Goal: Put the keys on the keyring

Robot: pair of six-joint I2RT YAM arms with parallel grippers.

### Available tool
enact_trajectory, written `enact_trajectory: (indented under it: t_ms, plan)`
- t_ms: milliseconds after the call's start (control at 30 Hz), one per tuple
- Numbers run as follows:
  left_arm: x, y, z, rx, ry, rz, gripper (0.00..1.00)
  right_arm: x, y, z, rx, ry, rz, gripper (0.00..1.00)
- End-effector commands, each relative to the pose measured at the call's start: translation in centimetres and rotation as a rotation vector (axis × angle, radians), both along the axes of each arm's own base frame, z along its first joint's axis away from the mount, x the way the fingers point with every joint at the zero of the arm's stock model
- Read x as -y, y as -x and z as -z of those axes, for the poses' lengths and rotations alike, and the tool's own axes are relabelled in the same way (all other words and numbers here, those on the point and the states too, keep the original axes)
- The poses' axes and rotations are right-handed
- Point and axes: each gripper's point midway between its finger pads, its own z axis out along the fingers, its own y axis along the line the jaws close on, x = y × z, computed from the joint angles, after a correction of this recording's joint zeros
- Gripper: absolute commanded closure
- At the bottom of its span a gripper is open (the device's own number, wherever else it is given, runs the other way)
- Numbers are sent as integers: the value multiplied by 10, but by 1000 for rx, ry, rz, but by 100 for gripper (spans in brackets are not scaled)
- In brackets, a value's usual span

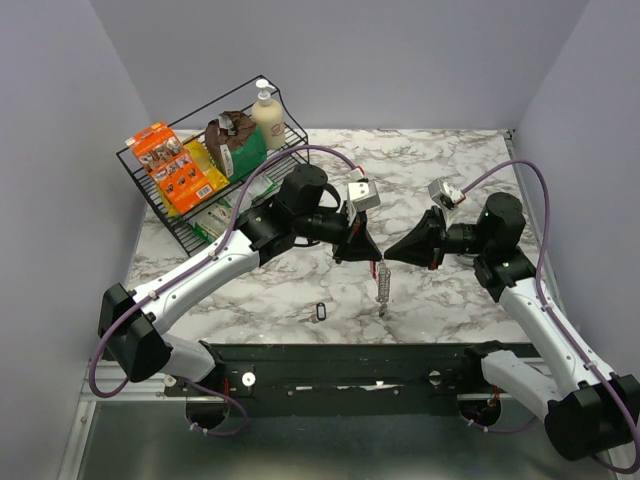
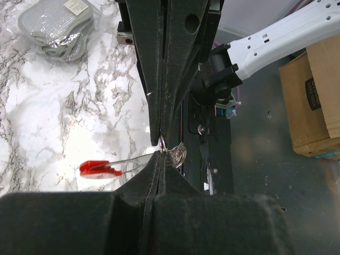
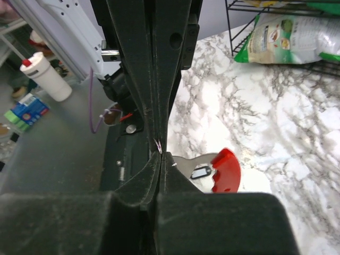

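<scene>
Pressed together on both arms, the jaws meet face to face above the middle of the marble-patterned table. The left gripper pinches the keyring by a silvery ring at its fingertips, and the red clip juts out to one side over the white, grey-veined surface. The right gripper has its fingers flush against each other, with the silvery end of the red clip at their tips; I cannot tell whether it truly grips that metal. From overhead, the ribbed chain hangs straight down between the two grippers, its lower end well above the table.

One of the keys lies flat on the marble, near the chain and closer to the black base rail. A dark oval key shows beside the red clip in the right wrist view; whether it is on the clip or on the table beneath is unclear.

A black wire basket sits in the far left corner, holding orange snack boxes, a green bag and a pump bottle. Plain pale grey walls enclose the table on three sides. Off the table, a cardboard box and a white bottle with a red cap are visible.
</scene>
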Motion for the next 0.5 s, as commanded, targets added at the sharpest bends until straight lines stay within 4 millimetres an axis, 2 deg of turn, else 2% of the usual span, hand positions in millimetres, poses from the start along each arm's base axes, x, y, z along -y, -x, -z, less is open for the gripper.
enact_trajectory:
  t_ms: [0,267,367,400,467]
  plan:
    - [1,6,-25,48,59,18,100,1,0,-3,0,0,-8,100]
    - [2,-1,-23,54,47,-18,100,2,-7,-8,-13,-3,54,100]
    - [-1,-5,-23,87,43,-37,82,3,-11,-11,-5,-7,96,100]
    - [-4,-6,-19,94,19,-48,70,3,-11,-13,4,-9,112,100]
    - [-10,-14,-19,116,-2,-88,59,5,-15,-18,14,-14,143,99]
